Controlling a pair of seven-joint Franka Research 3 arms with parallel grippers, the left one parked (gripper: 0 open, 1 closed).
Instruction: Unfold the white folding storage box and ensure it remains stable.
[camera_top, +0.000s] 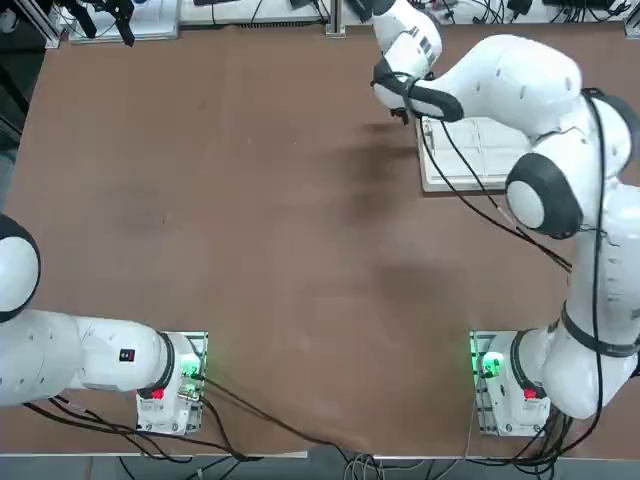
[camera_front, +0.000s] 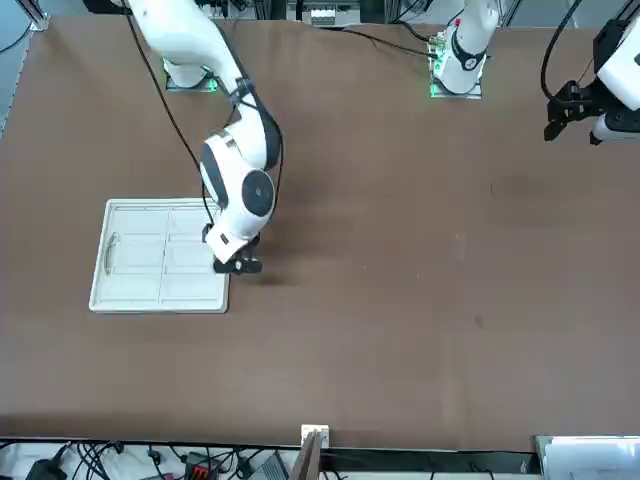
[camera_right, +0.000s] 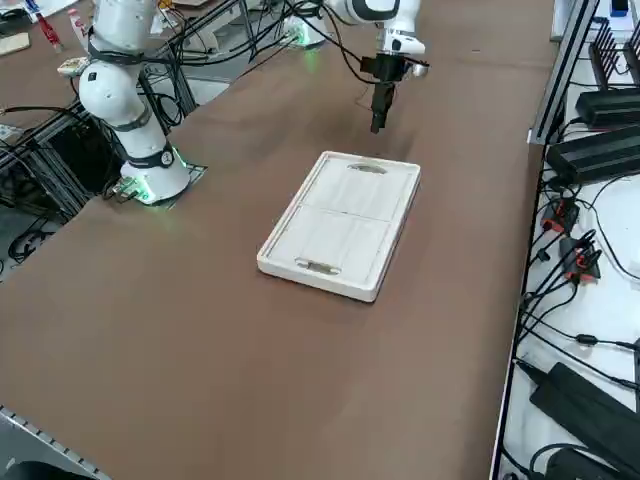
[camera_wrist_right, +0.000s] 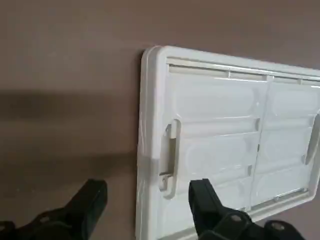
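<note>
Here the white folding storage box (camera_right: 340, 224) lies collapsed flat on the brown bench (camera_right: 200, 300), its panels folded down inside the thick rim, so none of the unfolding looks done yet. The right hand (camera_right: 378, 122) hangs above the bench just beside one short end of the box, pointing down, with its two fingers (camera_wrist_right: 87, 200) spread wide and nothing between them. In the wrist view one finger sits over bare bench and the other over the box's rim, close to the handle bar (camera_wrist_right: 170, 155) at that end; my reading is that the hand is lined up to straddle that short edge and get a hold for lifting a wall, though it is not touching the box.

The bench is a plain matte brown sheet, otherwise bare around the box. Beyond the box's long side, past the bench edge, black cables (camera_right: 575, 260) and black power units (camera_right: 590, 150) lie on a lower white surface.
</note>
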